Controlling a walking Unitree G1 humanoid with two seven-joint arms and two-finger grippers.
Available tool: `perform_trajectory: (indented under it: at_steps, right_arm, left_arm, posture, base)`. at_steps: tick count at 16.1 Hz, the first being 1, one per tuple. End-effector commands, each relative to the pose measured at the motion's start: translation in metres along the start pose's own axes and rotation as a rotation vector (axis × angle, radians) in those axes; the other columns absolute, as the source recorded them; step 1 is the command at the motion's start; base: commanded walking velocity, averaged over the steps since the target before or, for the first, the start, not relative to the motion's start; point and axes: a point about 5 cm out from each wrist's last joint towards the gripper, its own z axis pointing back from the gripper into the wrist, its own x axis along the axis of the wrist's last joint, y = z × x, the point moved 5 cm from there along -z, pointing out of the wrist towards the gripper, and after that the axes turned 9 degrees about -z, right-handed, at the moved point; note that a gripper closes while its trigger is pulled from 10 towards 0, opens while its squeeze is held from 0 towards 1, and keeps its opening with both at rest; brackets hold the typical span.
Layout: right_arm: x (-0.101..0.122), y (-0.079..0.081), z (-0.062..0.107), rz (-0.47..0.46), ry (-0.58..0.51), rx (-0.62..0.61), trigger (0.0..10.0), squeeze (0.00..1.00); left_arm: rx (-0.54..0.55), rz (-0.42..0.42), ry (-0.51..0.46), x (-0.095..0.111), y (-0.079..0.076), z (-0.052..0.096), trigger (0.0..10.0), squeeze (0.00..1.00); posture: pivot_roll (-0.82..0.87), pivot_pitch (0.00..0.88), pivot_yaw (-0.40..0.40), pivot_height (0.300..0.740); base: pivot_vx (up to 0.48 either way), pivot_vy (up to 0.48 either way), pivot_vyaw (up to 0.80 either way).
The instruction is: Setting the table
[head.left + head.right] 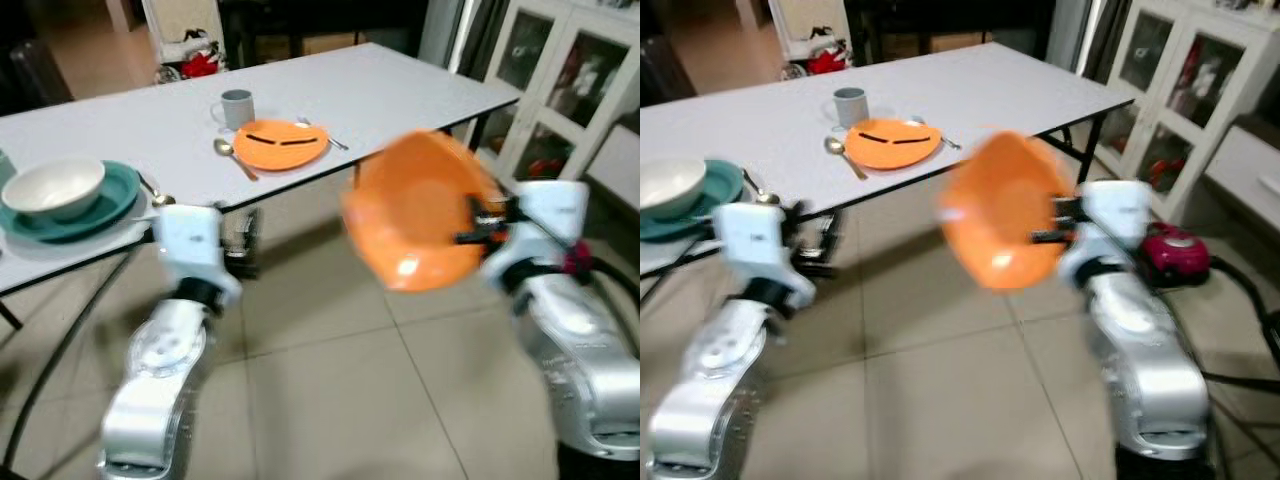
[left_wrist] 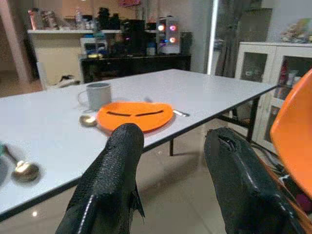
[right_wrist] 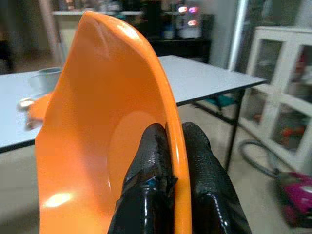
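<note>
Right hand (image 3: 168, 161): black fingers pinched on the rim of a glossy orange plastic bowl (image 1: 420, 212), one finger inside and one outside; bowl held tilted on edge in the air over the tiled floor (image 1: 330, 370), short of the long white counter (image 1: 400, 85) ahead of it.

Left hand (image 2: 175, 165): fingers spread wide, holding nothing, pointed at the counter edge.

Ahead of the left hand, on the counter: flat orange plate (image 1: 281, 144) with two dark stripes on it; grey mug (image 1: 236, 108) just beyond it; gold spoon (image 1: 230, 153) beside the plate. Further to that hand's left: white bowl (image 1: 55, 186) resting on a teal plate (image 1: 115, 195).

Beyond the right hand: white glass-fronted cabinet (image 1: 560, 80).
</note>
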Motion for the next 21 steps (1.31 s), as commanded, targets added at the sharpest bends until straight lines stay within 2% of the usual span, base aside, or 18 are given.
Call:
perform_trajectory:
  at_steps: [1, 21]
  right_arm:
    - [0.0076, 0.0172, -0.0006, -0.016, -0.031, 0.065, 10.0, 0.00]
    - [0.0093, 0.0189, -0.0032, -0.014, -0.037, 0.069, 10.0, 0.00]
  left_arm:
    - [0.025, -0.012, 0.002, 0.0003, 0.0089, 0.0011, 10.0, 0.00]
    - [0.018, -0.008, -0.007, 0.0011, 0.0073, -0.0015, 10.0, 0.00]
  posture:
    - [-0.11, 0.001, 0.011, 0.740]
    - [-0.11, 0.000, 0.006, 0.740]
  base:
    - [0.330, 0.000, 0.00]
    - [0.330, 0.000, 0.00]
